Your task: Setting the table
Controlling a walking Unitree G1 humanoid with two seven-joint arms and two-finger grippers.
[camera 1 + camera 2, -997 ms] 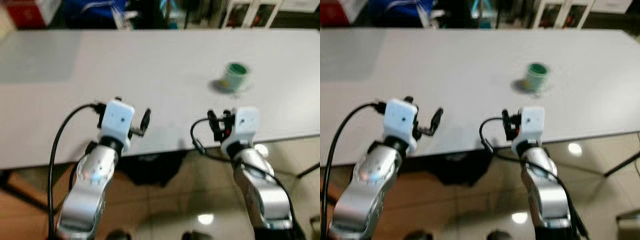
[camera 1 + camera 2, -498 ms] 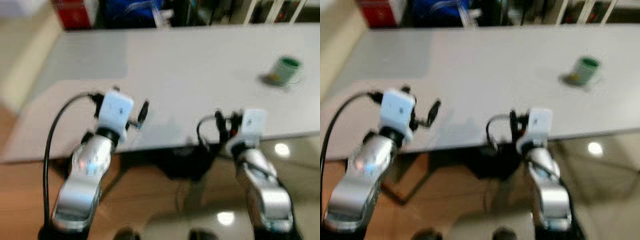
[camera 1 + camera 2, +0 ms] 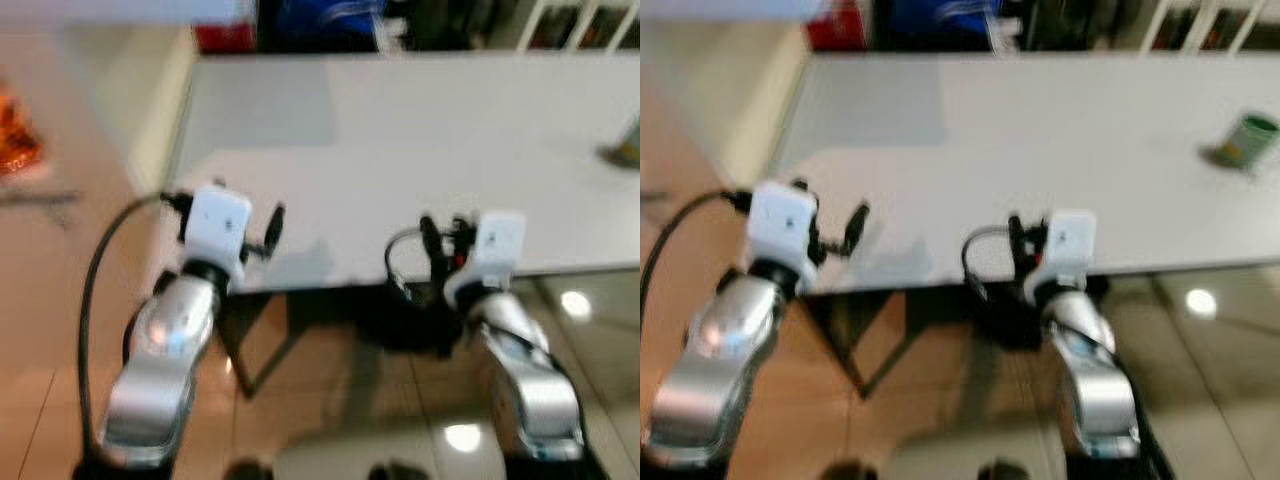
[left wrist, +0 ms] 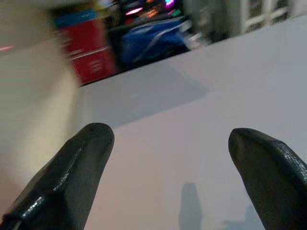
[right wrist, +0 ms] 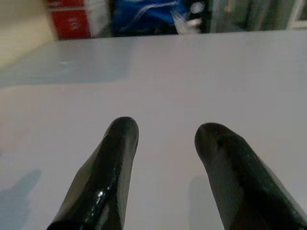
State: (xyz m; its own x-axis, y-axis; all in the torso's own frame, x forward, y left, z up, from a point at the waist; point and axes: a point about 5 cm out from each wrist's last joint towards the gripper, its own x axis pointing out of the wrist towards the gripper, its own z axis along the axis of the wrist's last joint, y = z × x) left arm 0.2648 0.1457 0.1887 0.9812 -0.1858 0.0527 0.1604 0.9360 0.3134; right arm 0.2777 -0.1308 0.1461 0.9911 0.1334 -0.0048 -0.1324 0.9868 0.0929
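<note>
1. Left eye view, and it's a blurry one: a long white table (image 3: pixel 420 130) runs across the frame. The left gripper (image 3: pixel 262 230) sits just over the table's near edge, close to its left corner. The right gripper (image 3: pixel 442 245) is at the near edge too, further along. Both silver arms reach up from the bottom of the frame, a black cable looping off each. Tiled flooring lies to the left, glossy tile below with light spots on it. At the far right edge of the table there's a sliver of something greenish (image 3: pixel 630 145), too cut off to identify here.

2. Right eye view: there it is, a green cup (image 3: pixel 1246 140) standing on the table toward its far right, well apart from both grippers. The left gripper (image 3: pixel 840 238) and right gripper (image 3: pixel 1025 245) hang at the near edge with nothing between their fingers. Behind the table, a red box (image 3: pixel 840 28) and something blue (image 3: pixel 940 20) on the floor.

3. Left wrist view: the left gripper's two black fingers (image 4: pixel 72 172) are spread wide apart, only bare tabletop between them. It grips nothing. The red box (image 4: pixel 88 50) and blue bundle (image 4: pixel 153 40) sit beyond the table's far end.

4. Right wrist view: the right gripper's fingers (image 5: pixel 108 177) are parted with a moderate gap, narrower than the left's, and hold nothing. White tabletop stretches ahead to the red box (image 5: pixel 76 21).
</note>
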